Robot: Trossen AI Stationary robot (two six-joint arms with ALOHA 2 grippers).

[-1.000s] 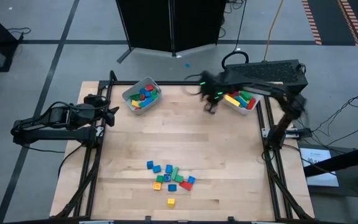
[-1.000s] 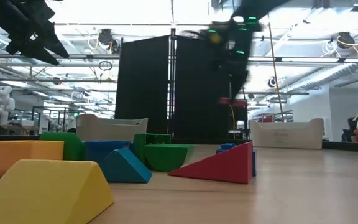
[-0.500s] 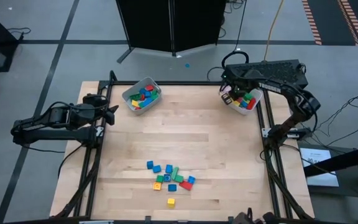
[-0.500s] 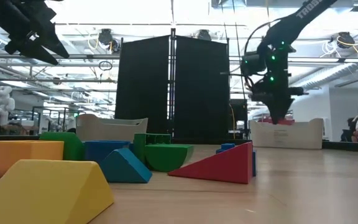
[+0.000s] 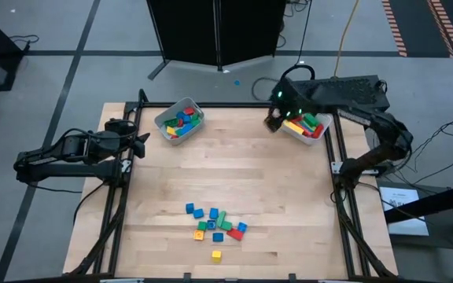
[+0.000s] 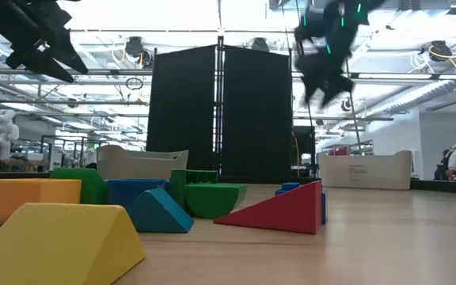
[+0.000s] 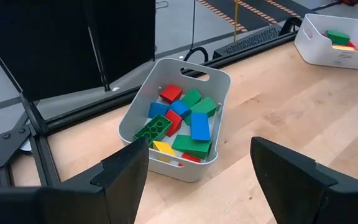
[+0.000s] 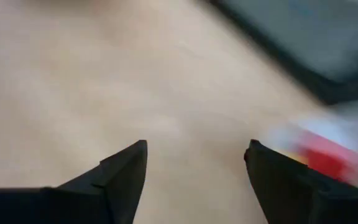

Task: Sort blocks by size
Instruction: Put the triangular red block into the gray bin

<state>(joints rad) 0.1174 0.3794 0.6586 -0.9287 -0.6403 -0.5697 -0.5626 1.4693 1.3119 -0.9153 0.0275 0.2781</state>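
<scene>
Bright, even overhead light, soft shadows; the right wrist view is smeared, probably motion blur; ceiling lights (image 6: 212,16) glare in the low view.

High view: overhead, looking straight down, far enough to take in the whole table (image 5: 234,181), both bins and both arms. Low view: at table-top level, very near the blocks (image 6: 157,207), facing level across the table into the room. Left wrist view: looks past its own fingers (image 7: 126,177) onto the left bin (image 7: 178,118), close. Right wrist view: close over bare table beside the right bin (image 5: 305,126). All four share the table.
</scene>
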